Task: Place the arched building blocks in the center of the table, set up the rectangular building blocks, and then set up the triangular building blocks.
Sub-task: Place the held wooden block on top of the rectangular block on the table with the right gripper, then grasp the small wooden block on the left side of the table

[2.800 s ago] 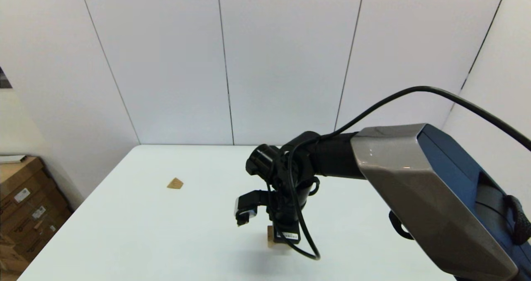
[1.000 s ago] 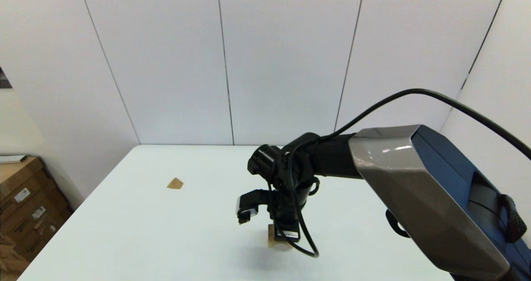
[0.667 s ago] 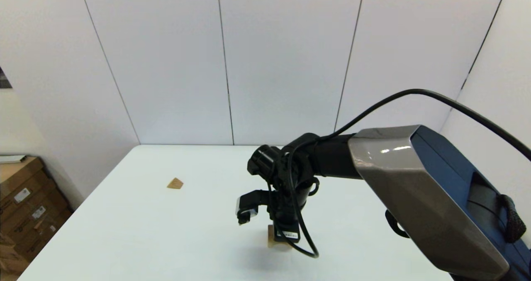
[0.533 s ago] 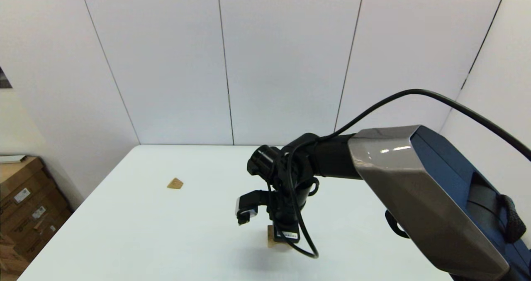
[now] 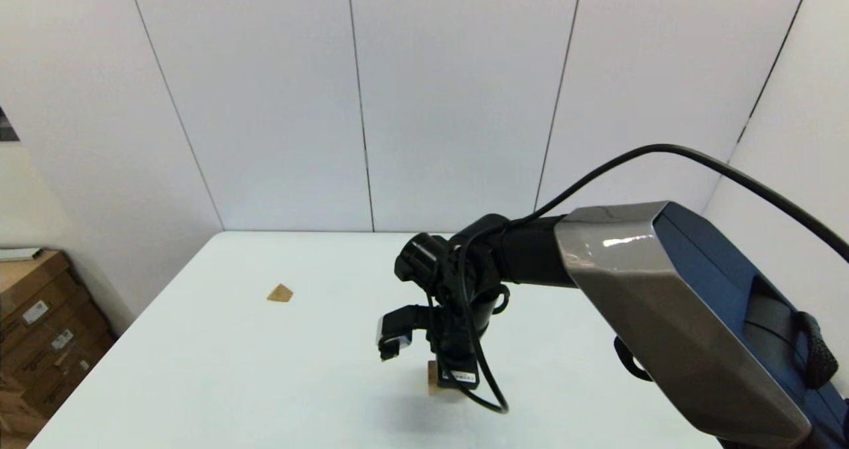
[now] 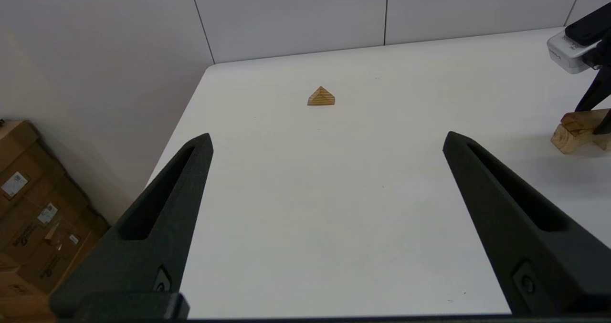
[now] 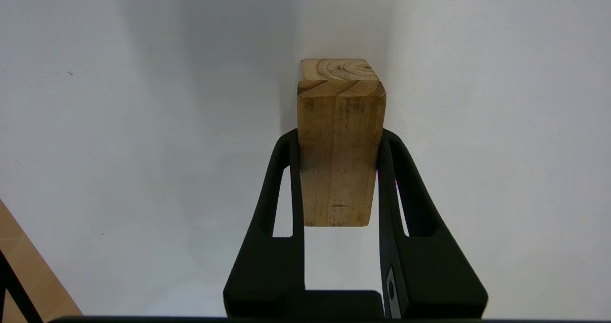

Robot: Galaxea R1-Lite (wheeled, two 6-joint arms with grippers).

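Observation:
My right gripper (image 7: pixel 340 139) points down at the middle of the white table (image 5: pixel 232 369), shut on the rectangular building block (image 7: pixel 339 170), a light-wood bar held by its long sides. In the left wrist view this bar (image 6: pixel 580 119) lies on top of the arched building block (image 6: pixel 565 141), whose leg stands on the table. The head view shows only a sliver of wood (image 5: pixel 432 377) under the right gripper (image 5: pixel 457 376). The triangular building block (image 5: pixel 280 294) (image 6: pixel 321 97) lies alone at the far left. My left gripper (image 6: pixel 328 136) hovers open and empty, facing it from a distance.
Cardboard boxes (image 5: pixel 33 329) (image 6: pixel 28 218) stand on the floor off the table's left edge. A black cable loop (image 5: pixel 491 399) hangs from the right wrist close to the tabletop. White wall panels close off the far edge.
The right arm has shifted very slightly; the gripper stays over the blocks at the same spot. The triangular block has not moved.

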